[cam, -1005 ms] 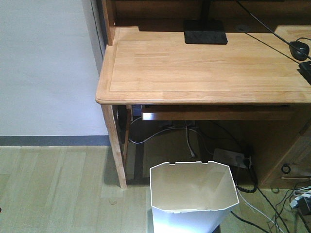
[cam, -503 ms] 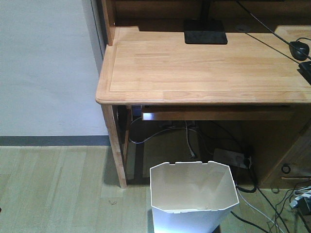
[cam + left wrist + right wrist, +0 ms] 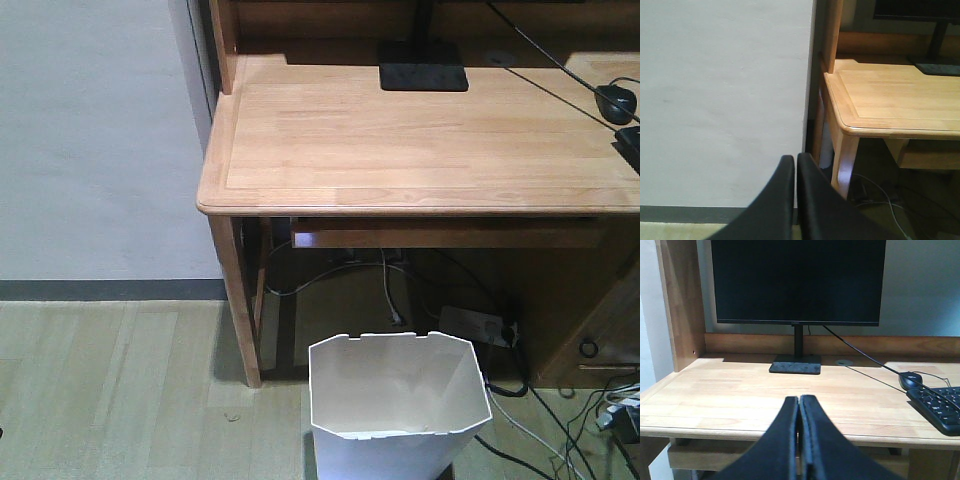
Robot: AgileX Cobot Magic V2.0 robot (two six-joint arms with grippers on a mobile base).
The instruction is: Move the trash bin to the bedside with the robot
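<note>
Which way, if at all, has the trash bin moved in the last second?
No. The trash bin has not moved: its rim keeps the same spot beside the desk leg and the power strip in the front view.

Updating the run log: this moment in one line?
trash bin: floor before desk, untouched | left pincer: shut, empty | right pincer: shut, empty | bedside: unseen

I saw the trash bin (image 3: 398, 395) cut off at its base by the front view's lower edge; the keyboard (image 3: 940, 410) ran past the right wrist view's edge.
</note>
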